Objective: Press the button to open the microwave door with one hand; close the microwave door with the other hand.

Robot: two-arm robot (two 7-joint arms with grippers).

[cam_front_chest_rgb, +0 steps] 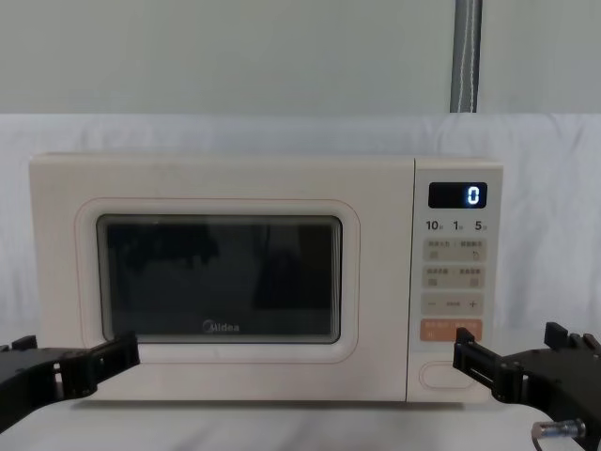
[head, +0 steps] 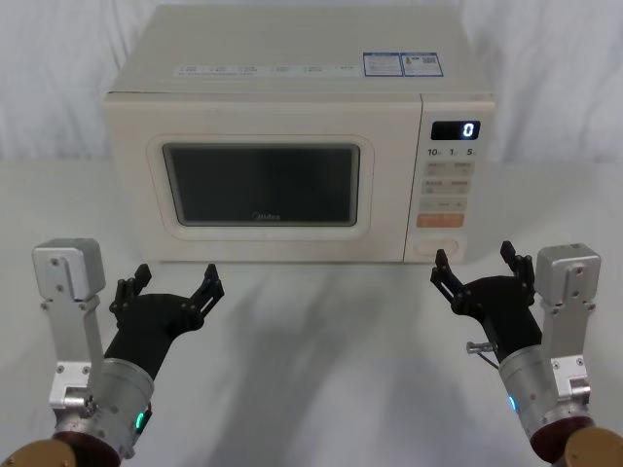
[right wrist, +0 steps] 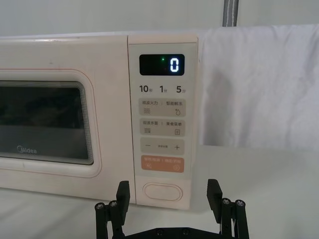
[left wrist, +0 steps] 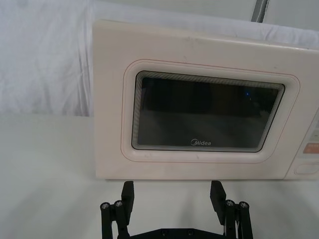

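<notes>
Both grippers hover low over the bench [head: 321, 341], fingers spread and holding nothing. Right gripper [head: 474, 268] sits at 5 o'clock in the head view, the button [head: 438, 250] just beyond at its 11 o'clock. Left gripper [head: 172, 284] sits at 7 o'clock, facing the shut microwave door [head: 263, 185] at its 12.

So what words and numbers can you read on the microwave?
"0" on the display.
"10", "1", "5" under the display.
"Midea" on the door.
"−" and "+" on a small key.
The other keys' writing and the top stickers are too small to read.
</notes>
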